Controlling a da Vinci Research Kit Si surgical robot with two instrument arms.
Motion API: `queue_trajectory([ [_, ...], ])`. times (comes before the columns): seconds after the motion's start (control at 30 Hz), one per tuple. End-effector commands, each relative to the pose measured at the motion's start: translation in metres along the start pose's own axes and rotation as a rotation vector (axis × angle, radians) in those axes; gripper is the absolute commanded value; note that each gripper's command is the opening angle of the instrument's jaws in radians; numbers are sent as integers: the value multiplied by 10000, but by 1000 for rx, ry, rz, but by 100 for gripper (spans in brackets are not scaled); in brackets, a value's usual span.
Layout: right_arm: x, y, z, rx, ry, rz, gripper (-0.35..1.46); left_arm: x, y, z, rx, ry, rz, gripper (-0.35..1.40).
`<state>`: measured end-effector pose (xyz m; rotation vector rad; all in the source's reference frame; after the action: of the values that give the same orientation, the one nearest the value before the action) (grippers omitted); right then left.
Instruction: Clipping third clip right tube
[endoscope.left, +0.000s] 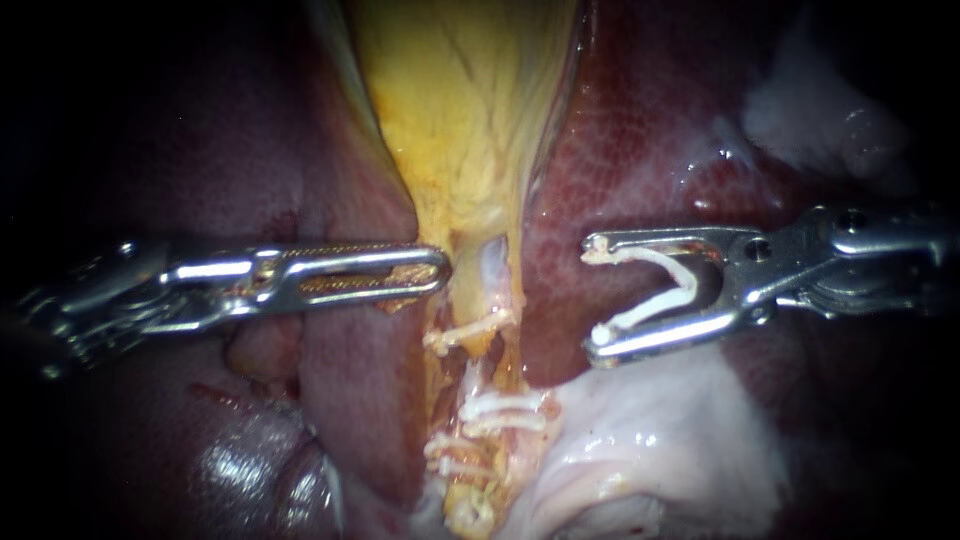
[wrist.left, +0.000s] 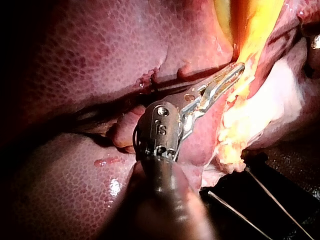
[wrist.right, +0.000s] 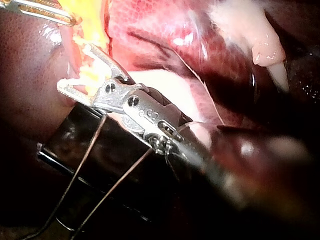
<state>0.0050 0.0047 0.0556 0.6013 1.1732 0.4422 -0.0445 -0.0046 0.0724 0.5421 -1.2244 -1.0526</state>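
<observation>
Carrying a white clip (endoscope.left: 650, 313) splayed open between its jaws, each jaw tip seated on one leg, the right instrument (endoscope.left: 593, 297) hung over the liver (endoscope.left: 640, 150). It was well apart from the right tube (endoscope.left: 492, 385), which lay below the gallbladder (endoscope.left: 460, 120) with two seated clips (endoscope.left: 500, 412) already across it. The left instrument (endoscope.left: 440, 270) was clenched on the gallbladder's narrow lower edge.

The risk, as I judged it, lay in the approach. The thin, pale tube sat crowded among ragged yellow fat (endoscope.left: 470, 500), with a second clipped strand (endoscope.left: 452, 455) beside it. The open legs could straddle fat or land on a seated clip, and so close only partway. A slackened left grip would let the tube sag out of line.

The liver looked smooth, wet and mottled maroon; the instruments were bright polished metal.
</observation>
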Motion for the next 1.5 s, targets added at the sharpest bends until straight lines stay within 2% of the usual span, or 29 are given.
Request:
queue_trajectory([
  [0.03, 0, 0, 0, 0, 0, 0, 59, -1, 0, -2, 1, 0, 0, -35],
  [0.1, 0, 0, 0, 0, 0, 0, 59, -4, -2, -6, 6, -4, -2, -35],
  [0.17, 0, 0, 0, 0, 0, 0, 59, -12, -5, -15, 7, -22, -7, -35],
  [0.47, -3, -1, 3, -1, 0, -2, 59, -55, -27, -64, 12, -89, -43, -35],
  [0.6, -9, -1, 9, -4, 0, -7, 59, -67, -32, -85, 5, -116, -36, -35],
  [0.67, -15, 0, 14, -10, 0, -16, 59, -70, -33, -91, 3, -119, -38, -35],
  [0.87, -42, 10, 40, -4, -5, 44, 59, -67, -33, -96, 1, -123, -37, -35],
  [1.03, -79, 25, 64, -11, -68, 90, 58, -66, -35, -97, 0, -123, -37, -35],
  [1.2, -111, 37, 86, 1, -104, 128, 58, -66, -38, -98, -1, -124, -37, -35],
  [1.3, -123, 43, 98, -2, -119, 133, 58, -65, -39, -98, -2, -124, -36, -35],
  [1.5, -130, 57, 109, -14, -128, 149, 58, -63, -39, -98, -3, -125, -35, -35],
])
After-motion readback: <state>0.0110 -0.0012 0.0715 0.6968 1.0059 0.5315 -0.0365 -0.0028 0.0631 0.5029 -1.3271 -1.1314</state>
